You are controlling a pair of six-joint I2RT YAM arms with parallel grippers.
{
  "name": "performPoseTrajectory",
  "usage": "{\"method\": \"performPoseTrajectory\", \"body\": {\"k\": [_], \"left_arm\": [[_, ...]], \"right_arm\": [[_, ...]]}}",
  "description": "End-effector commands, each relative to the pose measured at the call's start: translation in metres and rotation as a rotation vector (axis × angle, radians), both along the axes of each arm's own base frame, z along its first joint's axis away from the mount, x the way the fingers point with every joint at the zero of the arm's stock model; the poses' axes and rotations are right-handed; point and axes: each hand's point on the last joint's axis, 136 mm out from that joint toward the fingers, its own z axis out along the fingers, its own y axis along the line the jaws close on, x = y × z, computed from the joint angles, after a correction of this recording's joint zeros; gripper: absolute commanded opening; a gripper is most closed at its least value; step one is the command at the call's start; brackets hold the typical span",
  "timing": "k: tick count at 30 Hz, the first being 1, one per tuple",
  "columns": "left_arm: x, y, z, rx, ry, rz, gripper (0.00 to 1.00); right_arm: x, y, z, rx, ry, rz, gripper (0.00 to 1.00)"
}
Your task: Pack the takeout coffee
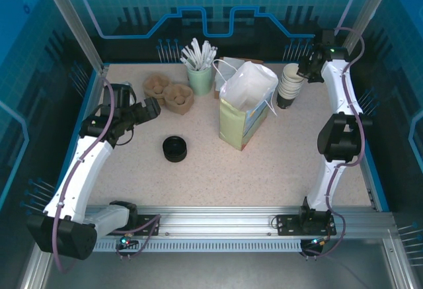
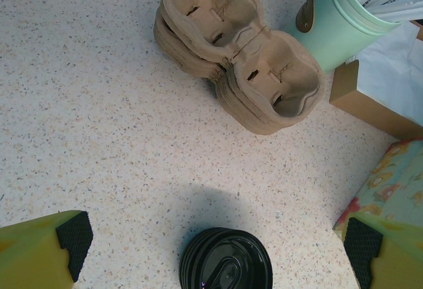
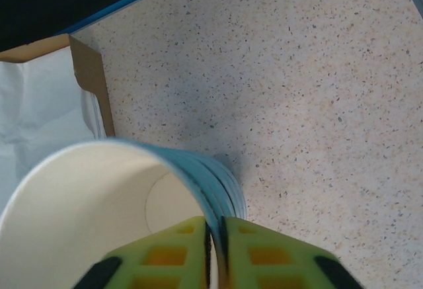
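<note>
Table (image 1: 284, 170): speckled beige top with a blue rim along the sides. Left rear: stack of moulded-pulp cup carriers (image 1: 168, 92), two-cup type, lying flat. Just beside it on the right, a mint-green cup (image 1: 199, 77) upright, filled with white paper-wrapped sticks. Centre: paper bag (image 1: 246, 107), upright, mouth open, white top over a pale green printed lower part. Brown cardboard box (image 2: 373, 104) close behind the bag; contact unclear. Right rear: stack of paper cups (image 1: 289, 84), upright, near the bag. Front of centre: stack of black lids (image 1: 175, 149), well apart from the bag.
</note>
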Motion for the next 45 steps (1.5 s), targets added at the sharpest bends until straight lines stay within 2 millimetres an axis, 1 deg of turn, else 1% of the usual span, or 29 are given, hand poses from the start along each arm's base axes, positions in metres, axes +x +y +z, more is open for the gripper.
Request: {"method": "performPoseTrajectory", "body": {"k": [1,5,10,13,16,21,25,27,31,34,37,41,45], "left_arm": [[-0.003,0.0,-0.002,0.011,0.021,-0.003,0.99],[-0.003,-0.001,-0.003,0.004,0.021,-0.005,0.99],[-0.003,-0.001,-0.005,0.001,0.035,-0.002,0.99],[-0.004,-0.001,-0.005,-0.003,0.042,0.002,0.99],[-0.004,-0.002,-0.002,-0.007,0.039,0.0,0.99],[-0.007,-0.003,0.007,-0.011,0.026,-0.007,0.99],[-0.01,0.0,0.015,0.024,0.019,-0.02,0.99],[-0.014,0.003,0.019,0.046,0.015,-0.024,0.99],[-0.02,0.001,0.025,0.037,0.004,-0.037,0.99],[-0.025,-0.005,0.024,0.019,0.002,-0.06,0.99],[-0.029,-0.011,0.019,0.0,0.007,-0.084,0.99],[-0.031,-0.022,0.004,-0.051,0.022,-0.107,0.99],[-0.033,-0.033,-0.005,-0.099,0.034,-0.121,0.99]], "right_arm": [[0.001,-0.008,0.008,-0.004,-0.01,-0.006,0.08],[0.0,-0.005,0.016,-0.005,-0.021,0.017,0.03],[-0.003,-0.002,0.036,-0.003,-0.054,0.036,0.0],[-0.008,0.001,0.054,0.005,-0.083,0.046,0.0],[-0.014,0.005,0.076,0.014,-0.122,0.056,0.0],[-0.03,0.008,0.117,0.017,-0.191,0.064,0.0],[-0.043,0.018,0.145,0.051,-0.252,0.09,0.0],[-0.052,0.021,0.159,0.063,-0.274,0.094,0.0],[-0.075,0.023,0.179,0.058,-0.301,0.097,0.0],[-0.096,0.027,0.19,0.052,-0.308,0.113,0.0],[-0.124,0.027,0.197,0.025,-0.299,0.118,0.0],[-0.162,0.029,0.193,-0.004,-0.279,0.132,0.0],[-0.197,0.039,0.178,-0.008,-0.249,0.179,0.0]]}}
